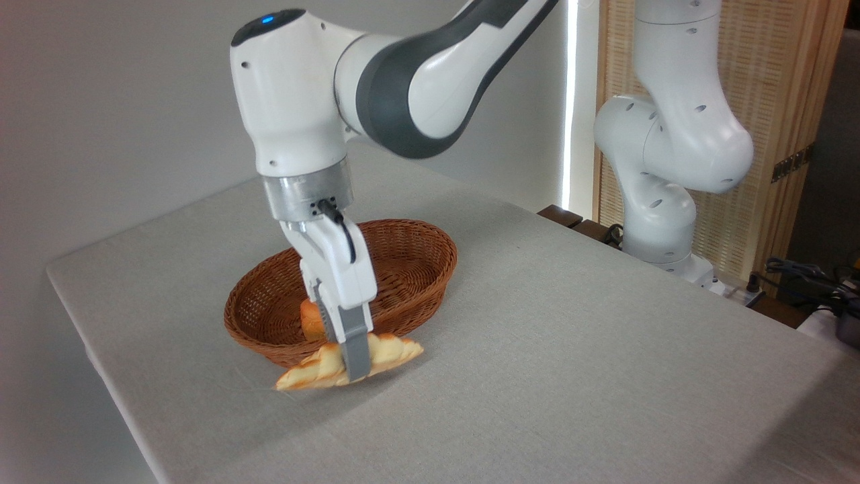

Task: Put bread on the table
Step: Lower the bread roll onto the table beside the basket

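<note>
End effector (355,366) clamped mid-length on the bread (322,368), which hangs low over the tabletop (571,349) just in front of the wicker basket (403,259), toward the near-left edge; an off-centre grip could tip it, or early release could roll it.

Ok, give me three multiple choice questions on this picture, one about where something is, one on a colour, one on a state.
1. Where is the bread?
A. Outside the basket, at its near side
B. Deep inside the basket
C. At the table's far corner

2. What colour is the basket?
A. Blue
B. Brown
C. Black

3. What is the end effector doing?
A. Hanging open and empty
B. Shut on the bread
C. Shut on the bun

Answers:
1 A: the loaf sits low over the grey table in front of the rim.
2 B: brown wicker.
3 B: its fingers close on the loaf's middle; the orange bun lies in the basket.
</note>
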Tool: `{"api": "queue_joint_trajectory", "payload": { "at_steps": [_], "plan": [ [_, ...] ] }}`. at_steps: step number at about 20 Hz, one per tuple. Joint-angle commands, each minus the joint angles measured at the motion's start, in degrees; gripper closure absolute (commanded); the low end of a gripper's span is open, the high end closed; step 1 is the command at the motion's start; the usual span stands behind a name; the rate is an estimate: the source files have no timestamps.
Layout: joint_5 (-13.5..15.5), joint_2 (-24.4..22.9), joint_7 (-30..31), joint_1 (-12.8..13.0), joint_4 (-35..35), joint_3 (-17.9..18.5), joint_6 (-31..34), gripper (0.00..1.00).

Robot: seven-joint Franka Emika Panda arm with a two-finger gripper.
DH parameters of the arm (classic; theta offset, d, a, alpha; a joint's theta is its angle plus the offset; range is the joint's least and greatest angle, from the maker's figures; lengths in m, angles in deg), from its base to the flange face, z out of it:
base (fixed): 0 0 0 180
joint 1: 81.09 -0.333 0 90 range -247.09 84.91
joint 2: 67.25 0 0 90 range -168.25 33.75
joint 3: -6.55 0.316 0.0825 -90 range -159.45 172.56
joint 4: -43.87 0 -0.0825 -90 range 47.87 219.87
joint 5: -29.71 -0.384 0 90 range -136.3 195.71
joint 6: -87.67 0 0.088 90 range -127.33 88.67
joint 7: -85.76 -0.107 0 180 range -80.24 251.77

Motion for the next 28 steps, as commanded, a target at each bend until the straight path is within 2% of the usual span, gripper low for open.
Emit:
{"api": "queue_joint_trajectory", "payload": {
  "at_steps": [1, 3, 11, 13, 17, 21, 25, 26, 28],
  "plan": [
    [-0.99, 2.01, -2.72, 0.44, 0.06, 0.61, -5.66, 0.35],
    [-0.99, 2.01, -5.71, 0.27, 0.15, 0.78, -5.66, 0.0],
    [-1.07, 2.19, -8.35, 0.18, 0.59, 1.66, -5.75, 0.0],
    [-1.07, 2.19, -9.58, 0.09, 0.59, 2.8, -5.75, 0.0],
    [-2.83, 2.19, -10.03, 0.09, 0.59, 2.89, -5.75, 0.0],
    [-2.83, 1.75, -9.41, 0.09, 0.41, 3.15, -5.66, 0.0],
    [-2.04, -1.58, -9.24, -0.08, 0.24, 5.17, -4.96, 0.0],
    [-1.61, -2.55, -8.19, -0.96, 0.06, 5.18, -4.87, 0.0],
    [1.11, -4.83, -3.99, -1.93, -0.55, 4.56, -2.87, 0.0]
  ]
}}
